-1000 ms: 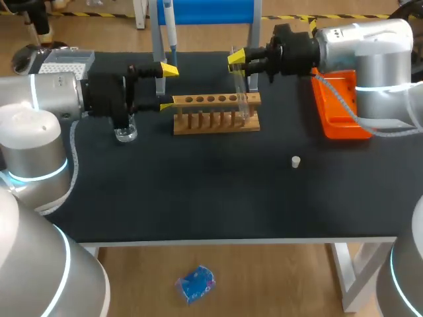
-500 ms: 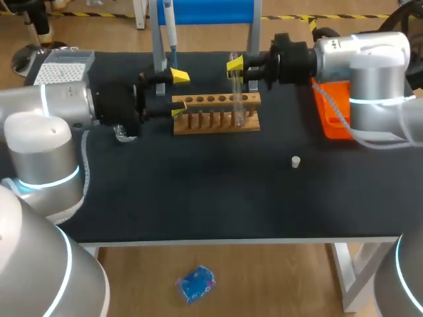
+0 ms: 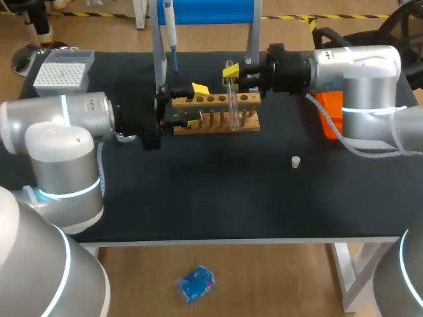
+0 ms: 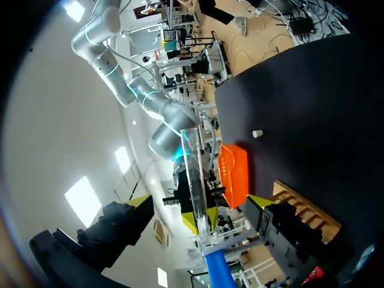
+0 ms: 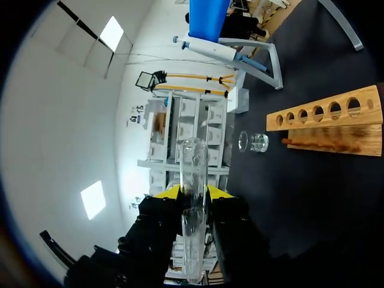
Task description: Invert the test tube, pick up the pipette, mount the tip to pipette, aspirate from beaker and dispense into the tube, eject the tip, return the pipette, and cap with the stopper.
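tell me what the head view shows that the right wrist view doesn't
Only the head view: the white stopper lying by itself, the orange tray, the tip box, and the left gripper, open near one end of the wooden rack. Only the right wrist view: the beaker in plain sight beyond the rack; in the head view my left arm covers that spot. Both: the test tube held in the right gripper, the rack, and the pipette.

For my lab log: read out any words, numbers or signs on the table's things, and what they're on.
None: no text can be read on the test tube, wooden rack, tip box, orange tray or stopper.
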`<action>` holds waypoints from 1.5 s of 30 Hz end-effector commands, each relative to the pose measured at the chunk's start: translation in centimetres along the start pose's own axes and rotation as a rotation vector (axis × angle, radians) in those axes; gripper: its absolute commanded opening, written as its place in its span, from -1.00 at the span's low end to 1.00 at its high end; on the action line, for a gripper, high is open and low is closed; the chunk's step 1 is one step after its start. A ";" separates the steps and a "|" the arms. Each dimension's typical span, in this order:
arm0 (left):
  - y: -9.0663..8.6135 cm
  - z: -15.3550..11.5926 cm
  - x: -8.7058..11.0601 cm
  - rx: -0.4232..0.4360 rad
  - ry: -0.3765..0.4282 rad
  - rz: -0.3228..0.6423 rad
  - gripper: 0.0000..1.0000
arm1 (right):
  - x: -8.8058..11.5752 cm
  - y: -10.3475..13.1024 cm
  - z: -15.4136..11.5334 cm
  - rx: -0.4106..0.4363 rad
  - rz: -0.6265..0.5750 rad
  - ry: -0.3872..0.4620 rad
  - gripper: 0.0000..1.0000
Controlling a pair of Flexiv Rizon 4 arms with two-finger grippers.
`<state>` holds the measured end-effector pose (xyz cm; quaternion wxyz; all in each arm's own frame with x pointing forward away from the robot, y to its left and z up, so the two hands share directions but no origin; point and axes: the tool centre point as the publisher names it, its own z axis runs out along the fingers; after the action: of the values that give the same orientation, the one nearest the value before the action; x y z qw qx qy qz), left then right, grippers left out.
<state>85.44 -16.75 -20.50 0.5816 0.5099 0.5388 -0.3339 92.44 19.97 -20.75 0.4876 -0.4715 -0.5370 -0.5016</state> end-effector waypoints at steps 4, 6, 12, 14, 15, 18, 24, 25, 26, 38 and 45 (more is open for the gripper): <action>0.4 2.3 0.3 0.007 -0.016 0.022 1.00 | -0.1 0.8 1.0 0.019 0.008 0.003 -1.00; 0.3 2.6 0.3 0.016 -0.021 0.017 1.00 | -0.1 1.0 1.3 0.023 0.010 0.004 -1.00; 0.3 3.2 0.2 0.033 -0.031 0.012 1.00 | -0.4 1.6 2.0 0.032 0.017 0.007 -1.00; 0.3 3.4 0.1 0.037 -0.036 0.008 1.00 | -0.6 1.7 2.2 0.034 0.020 0.011 -1.00; 0.3 3.5 0.1 0.041 -0.041 0.003 1.00 | -0.6 1.7 2.3 0.036 0.021 0.012 -1.00; 0.4 3.7 0.2 0.053 -0.043 -0.015 0.91 | -0.7 1.7 2.7 0.045 0.024 0.015 -1.00; 0.5 3.9 0.3 0.058 -0.045 -0.034 0.84 | -0.7 1.8 3.0 0.054 0.024 0.014 -1.00; 0.5 3.9 0.3 0.060 -0.046 -0.038 0.83 | -0.7 1.8 3.0 0.055 0.024 0.014 -1.00; 0.5 4.0 0.3 0.060 -0.046 -0.039 0.84 | -0.7 1.8 3.1 0.056 0.025 0.014 -1.00; 0.4 4.2 0.3 0.079 -0.071 -0.084 0.20 | -0.9 1.7 3.3 0.061 0.026 0.014 -1.00; 0.4 4.4 0.4 0.085 -0.066 -0.092 -0.12 | -0.9 1.7 3.3 0.061 0.027 0.014 -1.00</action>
<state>86.98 -20.67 -21.20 0.5625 0.4957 0.5281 -0.3987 93.88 23.37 -21.55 0.5115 -0.4610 -0.5416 -0.4822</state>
